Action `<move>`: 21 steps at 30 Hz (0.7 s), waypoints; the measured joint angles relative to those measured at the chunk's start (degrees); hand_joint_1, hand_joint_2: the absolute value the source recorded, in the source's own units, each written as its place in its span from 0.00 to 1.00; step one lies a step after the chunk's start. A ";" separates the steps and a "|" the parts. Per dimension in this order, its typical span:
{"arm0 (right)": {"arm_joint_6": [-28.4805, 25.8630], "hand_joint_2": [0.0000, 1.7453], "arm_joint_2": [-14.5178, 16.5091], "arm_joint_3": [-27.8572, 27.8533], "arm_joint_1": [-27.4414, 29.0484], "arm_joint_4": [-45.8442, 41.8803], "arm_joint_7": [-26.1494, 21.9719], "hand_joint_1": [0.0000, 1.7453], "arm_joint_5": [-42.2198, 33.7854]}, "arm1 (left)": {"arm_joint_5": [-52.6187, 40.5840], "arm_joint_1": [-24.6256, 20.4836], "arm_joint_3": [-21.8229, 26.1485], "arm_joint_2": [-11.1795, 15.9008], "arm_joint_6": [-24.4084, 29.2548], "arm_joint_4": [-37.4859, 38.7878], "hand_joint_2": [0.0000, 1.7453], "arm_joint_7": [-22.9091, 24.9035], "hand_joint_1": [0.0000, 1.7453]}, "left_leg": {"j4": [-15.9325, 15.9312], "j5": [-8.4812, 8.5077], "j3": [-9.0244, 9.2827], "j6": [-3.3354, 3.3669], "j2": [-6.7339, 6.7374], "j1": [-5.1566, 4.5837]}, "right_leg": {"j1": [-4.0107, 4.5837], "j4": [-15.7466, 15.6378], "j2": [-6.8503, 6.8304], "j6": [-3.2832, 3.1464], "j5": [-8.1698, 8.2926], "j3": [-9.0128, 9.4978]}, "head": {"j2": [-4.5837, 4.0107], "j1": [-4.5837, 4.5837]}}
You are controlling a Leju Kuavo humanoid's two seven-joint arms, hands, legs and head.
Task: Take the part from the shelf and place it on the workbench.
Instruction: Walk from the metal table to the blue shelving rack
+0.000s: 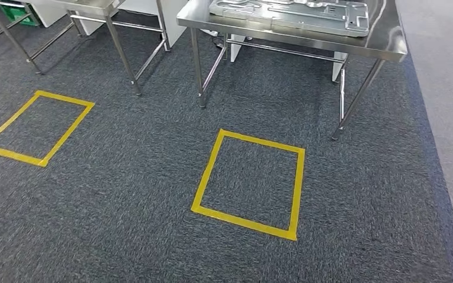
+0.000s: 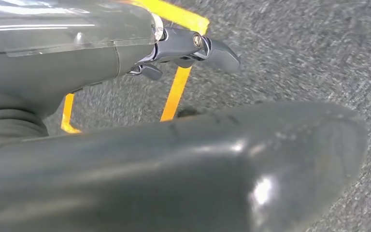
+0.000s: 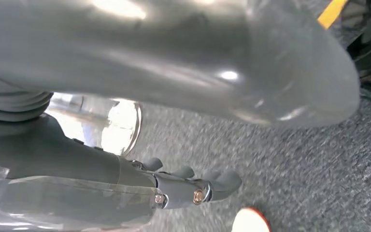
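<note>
Dark grey speckled carpet (image 1: 153, 177), paler plain grey strip of floor (image 1: 448, 71) on the right. Two yellow tape squares (image 1: 249, 184) (image 1: 35, 127). Shiny silver steel tables (image 1: 383, 41), silver-grey metal part (image 1: 295, 15) on the nearer one. Green crate (image 1: 19, 15) top left. Glossy dark grey left hand (image 2: 188, 48) over orange-yellow tape; dark grey right hand (image 3: 193, 186), brass-coloured screws, white and orange-red spot (image 3: 250, 221) nearby.

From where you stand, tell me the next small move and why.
Probably step forward toward the nearer yellow floor square, which lies on the carpet in front of the steel workbench. The left hand and right hand hang over the carpet, so no grasp suits yet.
</note>
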 joint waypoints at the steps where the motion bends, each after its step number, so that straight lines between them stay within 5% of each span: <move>1: -0.01 0.00 0.06 0.16 0.02 0.08 0.00 0.00 -0.47 | -0.17 0.01 -0.05 0.04 0.11 0.00 0.00 0.32 0.00 | 2.72 -0.92 -1.07 -0.26 0.30 0.20 | 0.04 0.04 -0.85 0.01 -0.02 -0.07 | 0.00 0.00; 3: -0.09 0.00 0.31 0.24 -0.08 0.16 -0.11 0.00 -1.88 | -0.44 0.14 -0.13 0.20 0.29 0.00 0.00 0.88 0.00 | 1.75 0.40 0.01 -0.67 0.84 0.56 | 0.02 0.18 -2.34 0.16 -0.11 -0.12 | 0.00 0.00; 5: -0.56 0.00 0.68 -0.10 -0.33 0.18 -0.63 0.00 -3.84 | -0.75 0.09 -0.19 0.45 0.50 0.00 0.00 1.34 0.00 | -6.47 3.74 4.69 -0.75 2.97 0.71 | -0.01 0.47 -3.65 0.55 -0.38 0.04 | 0.00 0.00; 7: -1.30 0.00 0.97 -1.04 -0.60 0.19 -1.44 0.00 -6.50 | -1.05 -0.16 -0.23 0.65 0.83 0.00 0.00 1.95 0.00 | -12.45 5.35 7.87 -0.20 4.91 0.49 | 0.20 0.91 -4.75 1.16 -0.76 0.18 | 0.00 0.00; 10: -2.30 0.00 1.27 -3.40 -1.33 0.19 -2.25 0.00 -10.87 | -0.75 -0.15 -0.24 0.86 1.55 0.00 0.00 3.28 0.00 | -13.30 5.51 7.98 0.93 3.89 0.26 | 0.29 1.12 -6.01 2.10 -1.08 0.35 | 0.00 0.02; 13: -3.94 0.00 1.56 -7.20 -1.98 0.21 -2.92 0.00 -17.31 | 1.02 -0.23 0.13 0.95 3.03 0.00 0.00 5.53 0.00 | -13.73 6.14 7.95 1.94 2.29 0.48 | -0.23 5.23 -2.63 3.03 -4.12 -1.31 | 0.00 0.02; 16: -5.48 0.00 1.85 -12.84 -2.25 0.21 -4.05 0.00 -27.06 | 4.22 -0.66 1.51 1.06 4.34 0.00 0.00 6.96 0.00 | -13.62 6.41 7.48 2.32 0.38 0.36 | -0.45 16.11 0.19 3.29 -9.11 -6.59 | 0.00 0.02; 18: -5.73 0.00 2.15 -16.08 -2.44 0.21 -4.61 0.00 -33.19 | 6.45 -0.76 2.98 1.19 4.63 0.00 0.00 7.19 0.00 | -13.50 6.44 7.44 2.31 -1.18 0.32 | -0.46 16.96 0.46 3.16 -7.79 -7.31 | 0.00 0.02; 21: -5.28 0.00 2.55 -18.72 -2.61 0.21 -4.95 0.00 -37.09 | 7.85 -0.90 4.62 1.28 4.65 0.00 0.00 7.26 0.00 | -13.29 6.47 7.46 1.95 -3.42 0.28 | -0.55 6.32 3.17 2.55 -1.77 -2.82 | 0.00 0.02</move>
